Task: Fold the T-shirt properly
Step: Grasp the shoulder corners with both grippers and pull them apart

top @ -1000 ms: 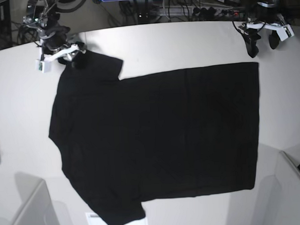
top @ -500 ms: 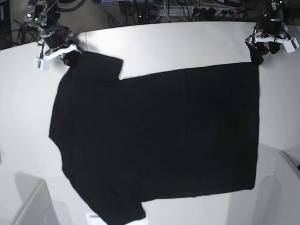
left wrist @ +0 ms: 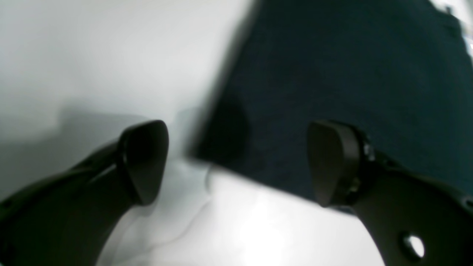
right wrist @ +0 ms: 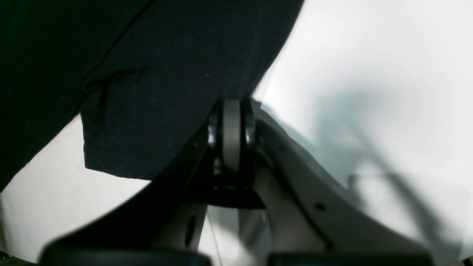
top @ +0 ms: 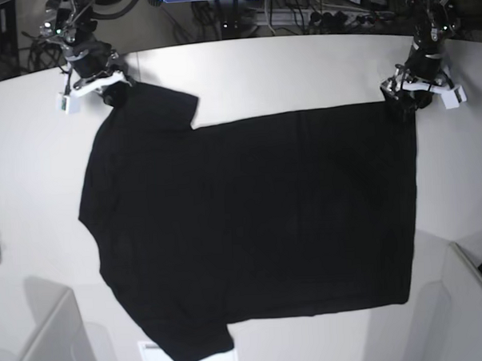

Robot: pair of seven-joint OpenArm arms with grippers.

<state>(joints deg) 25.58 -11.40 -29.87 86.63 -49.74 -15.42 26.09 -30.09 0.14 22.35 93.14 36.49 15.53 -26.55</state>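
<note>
The black T-shirt (top: 251,228) lies flat on the white table (top: 300,66). The left gripper (left wrist: 236,162) straddles its hem corner, jaws wide; the right gripper (right wrist: 231,111) pinches the far sleeve. Uneven lifting could skew the fold.

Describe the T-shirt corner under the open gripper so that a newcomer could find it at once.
Start at the white table, where a black T-shirt lies flat. Follow its straight hem to the far end, where the left gripper stands open over the corner. Unlike the sleeve end held by the right gripper, this corner is square and unpinched.
</note>
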